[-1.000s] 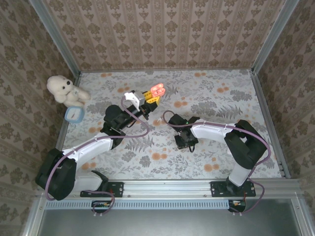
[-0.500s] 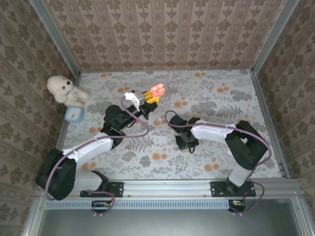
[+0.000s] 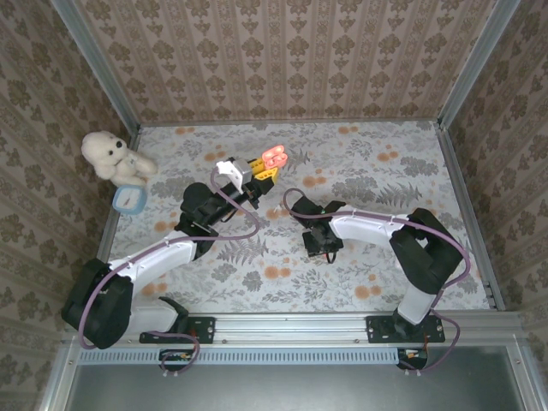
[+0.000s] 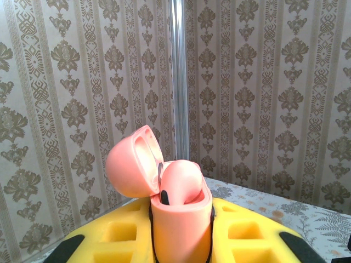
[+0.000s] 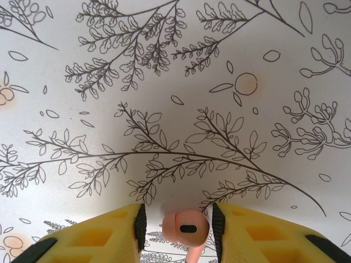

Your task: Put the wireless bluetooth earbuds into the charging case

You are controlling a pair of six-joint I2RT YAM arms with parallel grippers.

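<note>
Top view, L to R: a white teddy (image 3: 107, 154) sits at approx 10 o'clock of the floral table (image 3: 411, 163), against the L wall, w/ a small blue-rimmed round thing (image 3: 128, 199) just beside it at its 5 o'clock. The L arm (image 3: 154, 257) runs from the 7 o'clock corner up toward mid-table. The L claw (image 3: 264, 168) ends approx 12 o'clock of centre and pinches the pink case (image 3: 275, 155). L wrist cam: the yellow fingers (image 4: 247, 235) press on both flanks of the case (image 4: 181, 230), which stands upright and raised off the cloth. Its lid (image 4: 131, 161) is swung open toward 10 o'clock, pale inside. A seated earbud (image 4: 184, 183), pink and rounded, sits in the case w/ its top poking above the rim. The R arm (image 3: 402, 235) comes from the 5 o'clock base and bends in toward centre. The R claw (image 3: 318, 244) points down at the cloth, approx 5 o'clock of the case and apart from it. R wrist cam: the R claw (image 5: 179, 216) is spread part-way, w/ the loose earbud (image 5: 185, 224) lying btwn its fingers (image 5: 93, 235) at 6 o'clock of the view. The bud's round head shows a dark oval slot, and its stem runs off the bottom edge. A thin strip of cloth shows btwn the bud and the pad at its 9 o'clock. The pad at 3 o'clock is just beside it, can't tell if touching. The bud isn't pinched.
</note>
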